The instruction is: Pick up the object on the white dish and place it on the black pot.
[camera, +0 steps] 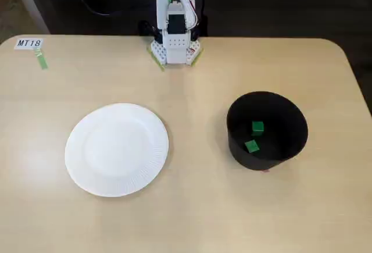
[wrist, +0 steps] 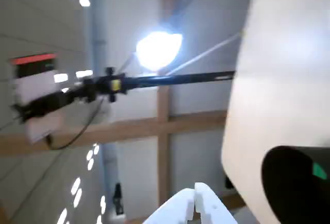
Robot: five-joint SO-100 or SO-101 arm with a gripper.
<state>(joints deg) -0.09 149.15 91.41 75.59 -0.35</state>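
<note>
The white dish [camera: 116, 148] lies at the table's left in the fixed view and has nothing on it. To the right stands the black pot [camera: 293, 119], and inside it lie two tiny green cubes [camera: 257, 127] [camera: 251, 146]; I cannot tell which one is the object. The arm [camera: 174, 23] is folded back over its base at the far edge, well away from dish and pot. In the wrist view my gripper [wrist: 197, 201] points nearly level, its white fingers together with nothing between them. The pot [wrist: 289, 183] and one green cube [wrist: 319, 171] show at the lower right.
A white label reading MT18 [camera: 29, 43] and a strip of green tape [camera: 42, 61] sit at the table's far left corner. The arm's white base [camera: 174, 50] stands at the middle of the far edge. The table edge curves at the far right [camera: 343, 49].
</note>
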